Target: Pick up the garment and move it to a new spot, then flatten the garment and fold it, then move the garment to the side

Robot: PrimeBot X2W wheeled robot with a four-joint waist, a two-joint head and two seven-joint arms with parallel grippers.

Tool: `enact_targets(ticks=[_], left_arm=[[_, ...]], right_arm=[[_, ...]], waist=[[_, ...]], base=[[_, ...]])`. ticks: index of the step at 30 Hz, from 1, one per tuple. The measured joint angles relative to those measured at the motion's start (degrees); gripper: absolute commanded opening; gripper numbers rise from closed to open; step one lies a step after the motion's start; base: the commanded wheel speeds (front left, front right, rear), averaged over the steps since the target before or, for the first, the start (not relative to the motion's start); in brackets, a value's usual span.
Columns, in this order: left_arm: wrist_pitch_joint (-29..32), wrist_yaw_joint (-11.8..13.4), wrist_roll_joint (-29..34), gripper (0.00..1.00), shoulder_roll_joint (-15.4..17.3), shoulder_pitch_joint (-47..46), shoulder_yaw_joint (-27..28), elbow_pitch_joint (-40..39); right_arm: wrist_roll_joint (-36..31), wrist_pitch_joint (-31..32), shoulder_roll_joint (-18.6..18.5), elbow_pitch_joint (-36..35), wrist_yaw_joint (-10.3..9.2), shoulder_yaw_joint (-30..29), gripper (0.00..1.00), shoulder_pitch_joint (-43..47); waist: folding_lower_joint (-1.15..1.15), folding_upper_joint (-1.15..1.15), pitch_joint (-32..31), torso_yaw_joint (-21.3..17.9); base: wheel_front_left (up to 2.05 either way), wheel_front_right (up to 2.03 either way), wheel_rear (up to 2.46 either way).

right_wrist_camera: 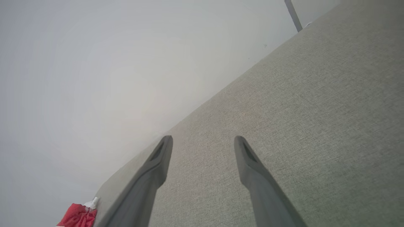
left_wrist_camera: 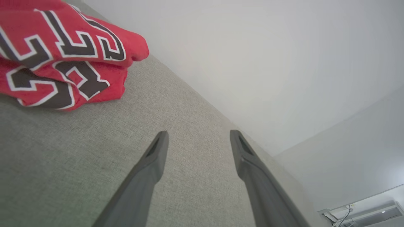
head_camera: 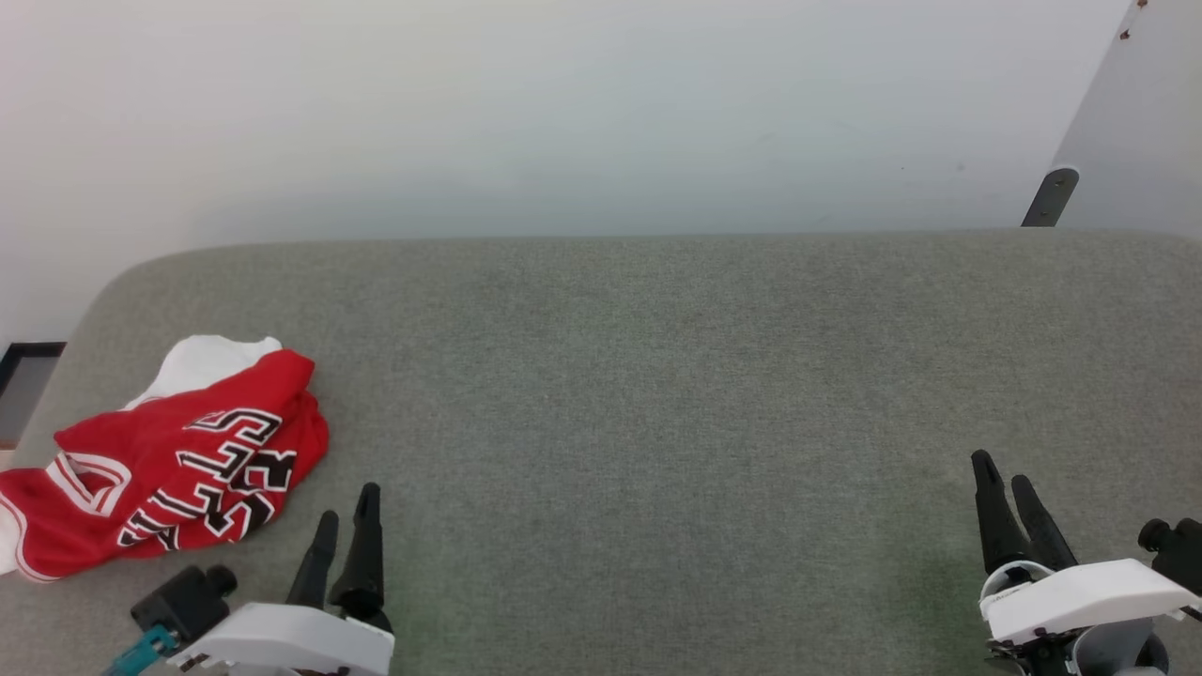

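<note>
The garment (head_camera: 174,460) lies bunched in a heap at the near left part of the grey cloth-covered table (head_camera: 657,422), lettering up, with a white sleeve showing at its far side and its left end reaching the table's edge. The step in hand appears to be the first pick-up. The left gripper (head_camera: 348,501) hovers just beside the heap, on its right, with its fingers spread wide and nothing between them; the left wrist view confirms this, with the garment (left_wrist_camera: 63,53) up and to the left of the fingers. The right gripper (head_camera: 1001,469) hovers well apart at the near right of the table, also spread wide and empty. To do the pick-up well, swing the left gripper toward the heap, lower the fingers onto a raised fold and not a flat layer, and close on one or two thicknesses of cloth, so that the garment comes away in one piece. Avoid driving the fingertips into the table covering, which may snag. The middle of the table is the obvious new spot. A pale wall (head_camera: 563,113) runs along the far edge and a dark bracket (head_camera: 1050,197) stands at the far right; nothing lies between the left gripper and the garment.
</note>
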Motion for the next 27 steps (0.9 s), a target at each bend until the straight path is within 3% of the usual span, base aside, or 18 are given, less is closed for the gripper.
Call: enact_targets(ticks=[27], left_arm=[[-4.44, 1.75, 22.19, 1.00, 1.16, 0.47, -1.83, -2.41]], right_arm=[[-24.65, -4.42, 1.29, -1.15, 0.01, -2.12, 1.00, -0.63]], waist=[[0.00, 0.00, 0.26, -0.01]], base=[[0.00, 0.00, 0.00]])
